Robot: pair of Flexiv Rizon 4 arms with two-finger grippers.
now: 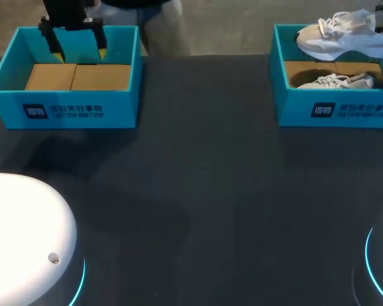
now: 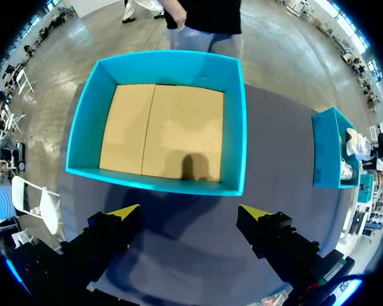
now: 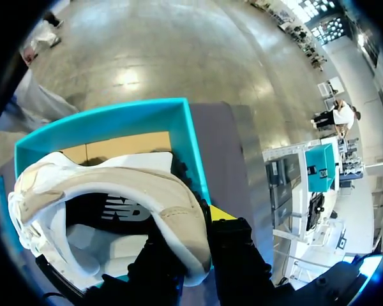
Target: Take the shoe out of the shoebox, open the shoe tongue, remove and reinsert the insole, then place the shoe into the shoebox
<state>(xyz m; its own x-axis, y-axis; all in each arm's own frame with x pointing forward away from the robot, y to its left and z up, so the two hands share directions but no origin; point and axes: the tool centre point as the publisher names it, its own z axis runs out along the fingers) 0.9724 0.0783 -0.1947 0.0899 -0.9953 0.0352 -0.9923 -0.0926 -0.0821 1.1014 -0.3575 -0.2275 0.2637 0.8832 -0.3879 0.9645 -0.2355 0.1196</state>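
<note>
Quick status from my end, going L to R. The left box [image 1: 64,111] sits at the far left of the table [image 1: 198,178] w/ nothing in it but its cardboard floor. The left gripper [image 1: 78,54] hangs over its far side, fingers spread wide, holding nothing. In the left wrist cam the whole box is laid out ahead of the tips. My guess is it's parked there out of the way, done helping w/ the tongue and insole now the shoe is going back.

The mid table has nothing task-related on it.

Over on the right, the right box [image 1: 335,111] has a second shoe [image 1: 335,81] lying on its floor. The shoe [image 1: 335,35] I care about is up above the box's far rim, clear of the walls, toe pointing left. The right gripper [image 3: 193,239] is pinching the heel collar: one finger inside the opening, one outside, heel wall squeezed btwn them. IMO that's a sensible grab, since the collar is the one thin, stiff edge you can clamp w/o crushing anything, and it leaves the tongue and laces free.

Step-wise I'd call it put-back nearly done. Next it needs lowering into the right box and letting go.
</note>
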